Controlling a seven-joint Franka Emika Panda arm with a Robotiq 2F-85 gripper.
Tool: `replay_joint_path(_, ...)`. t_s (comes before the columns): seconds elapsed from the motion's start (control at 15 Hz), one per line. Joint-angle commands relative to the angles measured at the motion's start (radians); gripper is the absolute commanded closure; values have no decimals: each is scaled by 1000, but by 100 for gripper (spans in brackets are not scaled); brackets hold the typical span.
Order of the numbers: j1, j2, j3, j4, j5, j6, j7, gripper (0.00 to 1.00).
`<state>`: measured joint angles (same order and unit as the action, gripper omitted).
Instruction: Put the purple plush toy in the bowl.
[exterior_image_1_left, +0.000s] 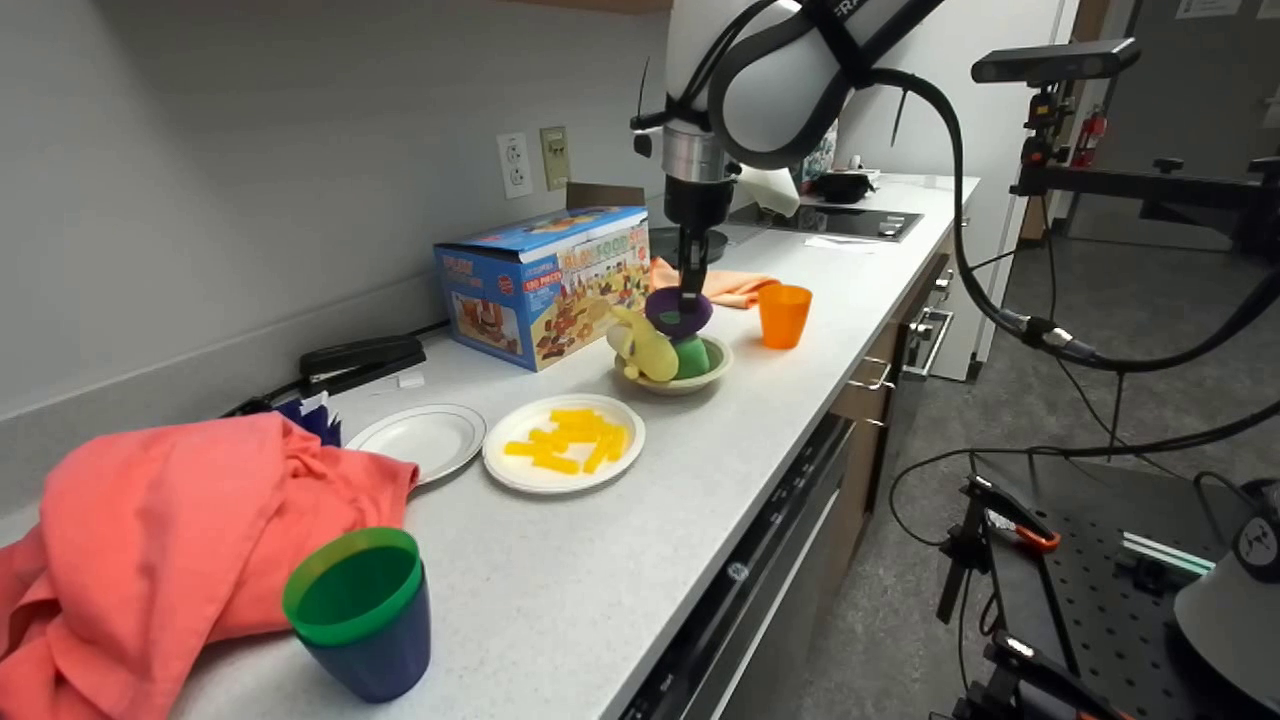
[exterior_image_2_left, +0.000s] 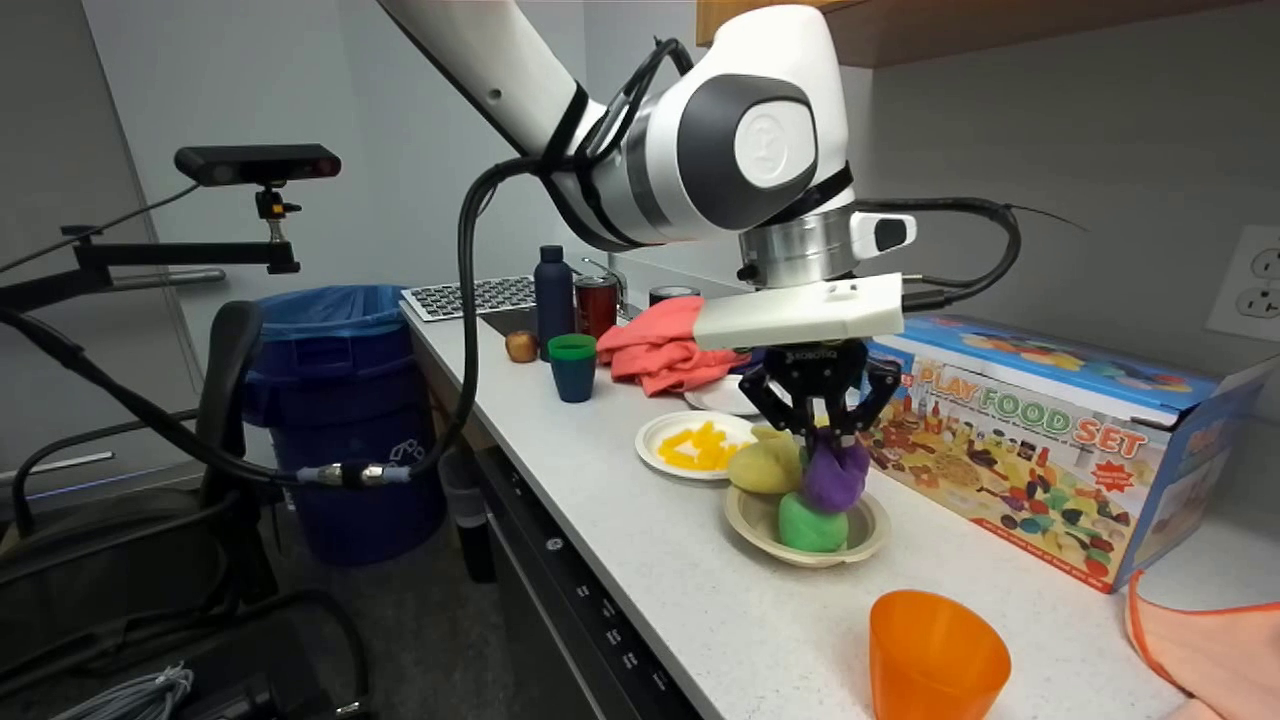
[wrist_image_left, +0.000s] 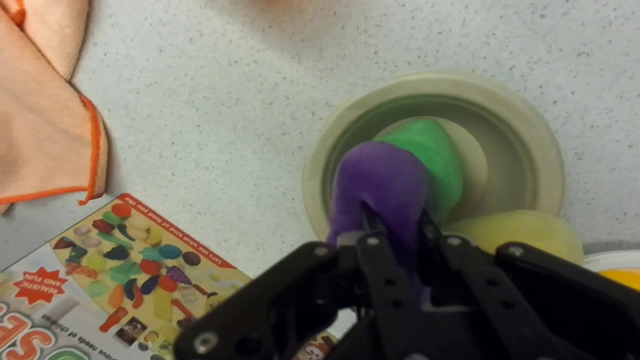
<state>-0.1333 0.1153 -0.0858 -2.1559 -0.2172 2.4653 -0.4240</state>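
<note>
The likeliest trouble is a toy tumbling out of a crowded bowl (wrist_image_left: 547, 165). The jaws of the gripper (exterior_image_2_left: 829, 436) are closed on the purple toy (wrist_image_left: 382, 175), biting into its soft sides, and hold it over the bowl, off-centre toward the back edge of the counter (exterior_image_1_left: 520, 590). Just beneath and beside it sits the green toy (exterior_image_2_left: 812, 525), so a release here might leave the purple toy perched on that rounded top, free to roll over the rim toward the back edge, where the box (exterior_image_1_left: 590, 285) stands. I cannot tell whether the two toys touch. Pressing lower would probably squeeze the green toy sideways, or tilt the bowl, which looks light. The yellow toy (exterior_image_2_left: 765, 465) reaches across the rim on the side facing the plate (exterior_image_1_left: 530, 415), and a bump from the gripper as it opens could send it onto the counter. More room shows on the bowl's front-edge side, so shifting that way before letting go seems safer. As for what holds what: the bowl has the green toy inside and part of the yellow toy; the plate, between the front and back edges, carries yellow strips (exterior_image_1_left: 580, 435); the green cup (exterior_image_1_left: 355, 595) is stacked in the blue cup (exterior_image_1_left: 380, 655); the orange cup (exterior_image_1_left: 784, 318) stands toward the front edge, its bottom hidden. Whatever the box holds is out of sight.
</note>
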Motion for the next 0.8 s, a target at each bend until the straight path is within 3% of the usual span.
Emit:
replay_joint_path(0.0,-3,-37,-2,-35,20,28,-25,52)
replay_joint_path(0.47,-1,-45,-5,-40,12,13,-17,1)
replay_joint_path(0.73,0,-47,-5,-43,12,8,-18,0)
